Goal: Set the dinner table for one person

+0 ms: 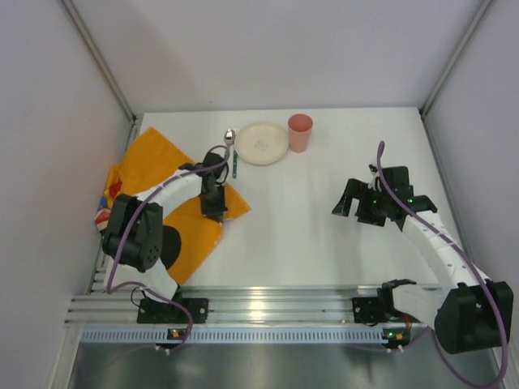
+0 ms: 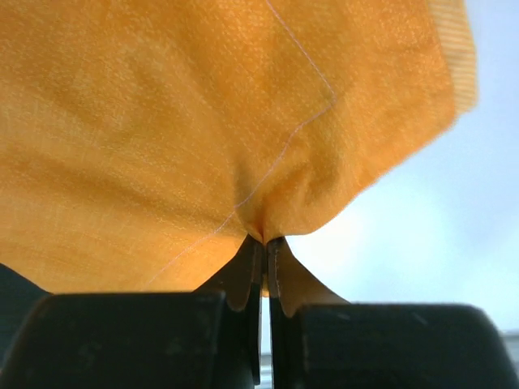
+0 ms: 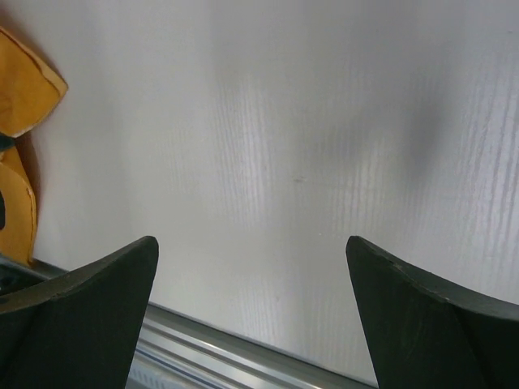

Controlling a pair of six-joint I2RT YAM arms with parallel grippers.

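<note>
The white dinner table fills the top view. An orange cloth placemat lies crumpled at its left side. My left gripper is shut on the placemat's right edge; in the left wrist view the jaws pinch a fold of orange cloth at my left gripper. A cream plate, a pink cup and a spoon with a green-handled utensil sit at the far middle. My right gripper is open and empty above bare table, and also shows in the right wrist view.
Grey walls enclose the table on the left, right and back. An aluminium rail runs along the near edge, also in the right wrist view. A printed patch of the cloth shows at the far left edge.
</note>
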